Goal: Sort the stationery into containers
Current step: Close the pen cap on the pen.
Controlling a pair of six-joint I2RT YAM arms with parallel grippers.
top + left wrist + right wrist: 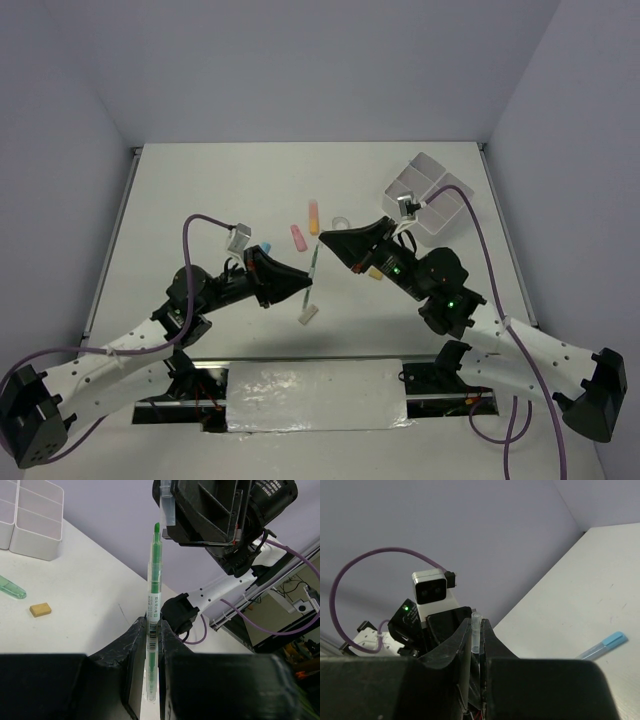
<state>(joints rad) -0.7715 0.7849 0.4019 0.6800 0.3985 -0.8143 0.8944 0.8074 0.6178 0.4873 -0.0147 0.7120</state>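
Pen (153, 595) held mid-frame above desk (200, 200), barrel pinched in left claw (152, 630). Right claw (476, 635) clamps cap (476, 624), just beside tip. Pen likely light, stiff, slick; best gripped at labelled barrel. Tray (428, 190) upper right.

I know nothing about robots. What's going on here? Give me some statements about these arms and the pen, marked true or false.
1. The left tool grips a green pen. True.
2. The right tool is wide open and empty. False: it is shut on a clear cap.
3. The white tray stands at the far right of the table. True.
4. The pink piece lies in the tray. False: it lies on the table, left of the tray.
5. The green pen lies flat on the table. False: it is held up in the air.
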